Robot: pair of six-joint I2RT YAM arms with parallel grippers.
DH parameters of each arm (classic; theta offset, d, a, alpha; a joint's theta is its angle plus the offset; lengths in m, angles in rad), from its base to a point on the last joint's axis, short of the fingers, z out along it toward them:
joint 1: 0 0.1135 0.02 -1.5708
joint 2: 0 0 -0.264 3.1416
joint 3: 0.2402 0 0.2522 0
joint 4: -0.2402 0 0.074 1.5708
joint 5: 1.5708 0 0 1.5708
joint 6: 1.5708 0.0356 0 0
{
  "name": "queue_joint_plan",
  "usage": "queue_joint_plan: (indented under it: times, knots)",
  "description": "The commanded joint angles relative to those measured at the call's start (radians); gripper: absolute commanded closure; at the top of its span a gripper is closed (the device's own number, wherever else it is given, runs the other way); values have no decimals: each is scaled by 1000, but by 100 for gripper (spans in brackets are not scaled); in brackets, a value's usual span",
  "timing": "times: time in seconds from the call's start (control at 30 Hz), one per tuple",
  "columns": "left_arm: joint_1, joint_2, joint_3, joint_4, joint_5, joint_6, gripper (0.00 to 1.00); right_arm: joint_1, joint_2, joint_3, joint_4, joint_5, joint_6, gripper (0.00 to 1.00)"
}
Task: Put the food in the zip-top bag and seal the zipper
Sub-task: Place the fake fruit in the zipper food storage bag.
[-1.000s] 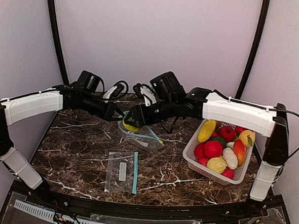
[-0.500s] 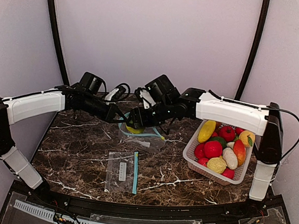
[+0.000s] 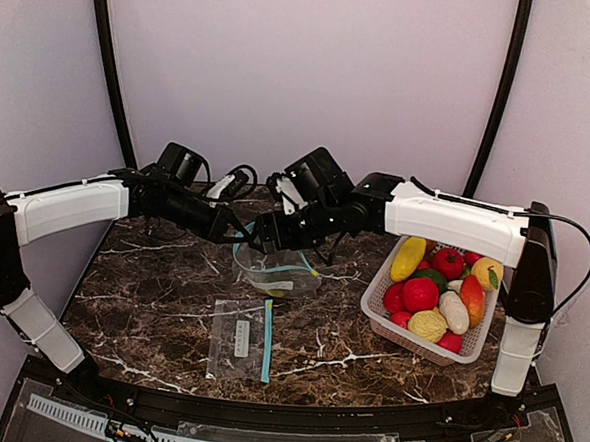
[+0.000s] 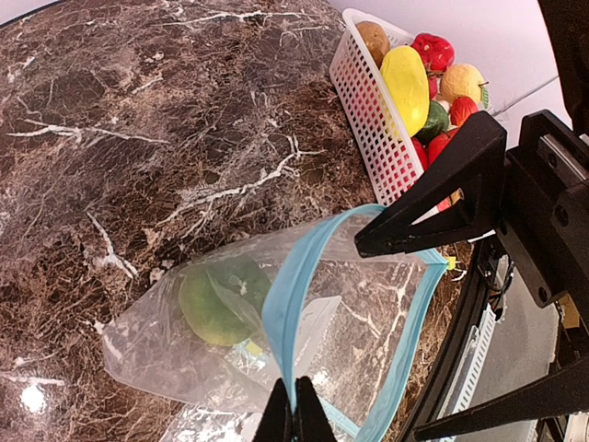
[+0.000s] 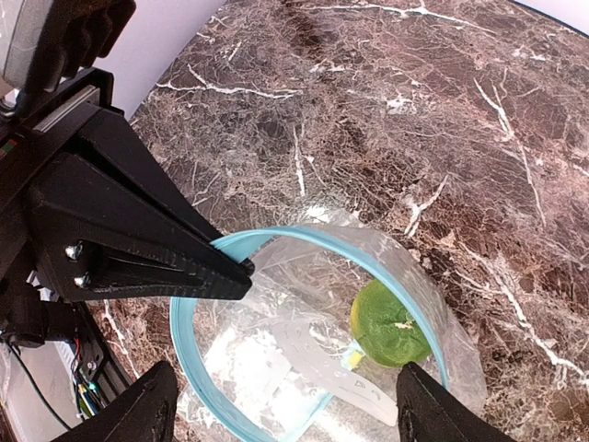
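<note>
— What was found changed from a second before?
— The yellow-green toy fruit [image 5: 391,322] had then been carried between the fingers of the right claw [image 5: 285,405], above the bag's mouth. It was now released and lay inside the zip-top bag [image 4: 166,350], low down against the marbled surface [image 3: 150,302]. The right claw was seen spread wide over the opening, with nothing between its fingers.

— And the left claw [image 4: 293,410]?
— It was pressed together on the bag's blue zipper rim, by which the mouth was held up and open. No shift in it was noted.

— How was the fruit seen?
— As round, green shading to yellow, and softened by the clear plastic over it.

— What was counted?
— Two bags: the one held open, and a second bag [image 3: 238,340] laid flat nearer the arm bases, its blue zipper on the right. One fruit was in the held bag. One white slotted basket [image 3: 393,332] stood to the right, with the remaining food [image 3: 421,294] piled in it. Roughly a dozen pieces in red, yellow, green, orange and white were made out. An exact count could not be made, as the pieces were overlapped.
</note>
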Motion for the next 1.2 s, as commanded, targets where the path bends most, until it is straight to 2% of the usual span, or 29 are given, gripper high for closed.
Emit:
queue_joint_plan:
  times: [0.0,0.17,0.4,0.57,0.77,1.03,1.17]
  knots:
    - [-5,1,22,-26,-2,15,99,-6,13,25,-4,13,-1,21]
    - [-5,-3,21,-26,-18,14,99,-6,-15,15,36,-73,-51,21]
    - [-5,-8,19,-28,-41,14,99,-6,-167,-102,154,-153,-127,16]
    - [-5,-13,19,-28,-50,14,99,-23,-316,-214,137,-67,-157,11]
    - [-5,-19,25,-41,-75,27,99,-80,-507,-346,7,107,-134,2]
    - [-5,-20,25,-42,-79,29,99,-210,-668,-482,-219,270,-7,1]
    - [-6,-17,25,-41,-81,29,99,-293,-712,-566,-278,271,16,1]
